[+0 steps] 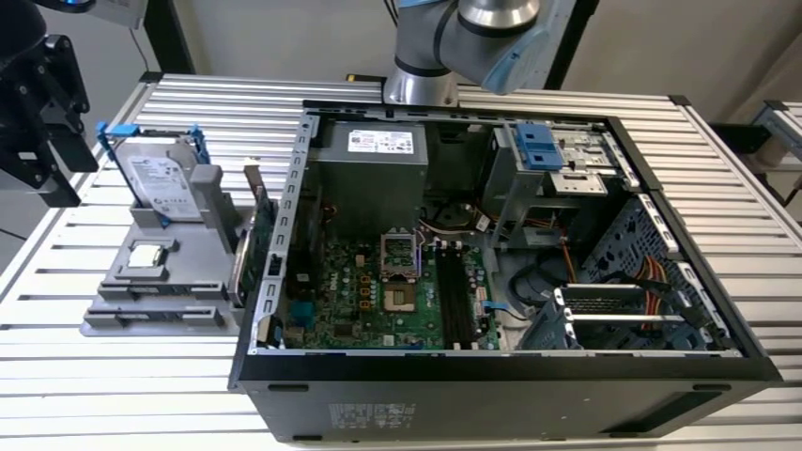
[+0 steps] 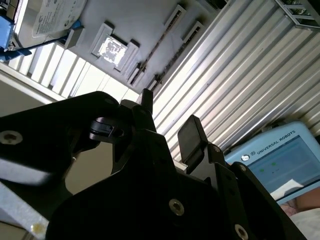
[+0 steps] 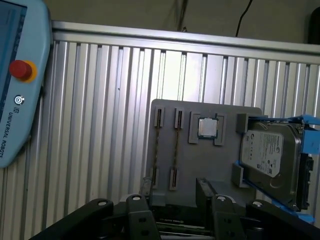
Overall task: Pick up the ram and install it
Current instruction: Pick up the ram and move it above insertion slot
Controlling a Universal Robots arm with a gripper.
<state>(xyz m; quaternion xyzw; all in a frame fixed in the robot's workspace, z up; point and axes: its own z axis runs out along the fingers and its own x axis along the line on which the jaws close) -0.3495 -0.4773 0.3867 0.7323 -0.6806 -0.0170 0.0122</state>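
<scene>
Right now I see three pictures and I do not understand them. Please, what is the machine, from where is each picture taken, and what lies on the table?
It is one robot arm beside an open computer case on a slatted metal table. The exterior view looks from off the arm; both wrist views ride on the arm. A grey holder carries a hard drive, a processor chip and two thin sticks on edge, likely the ram. The tool is open and holds nothing.
</scene>
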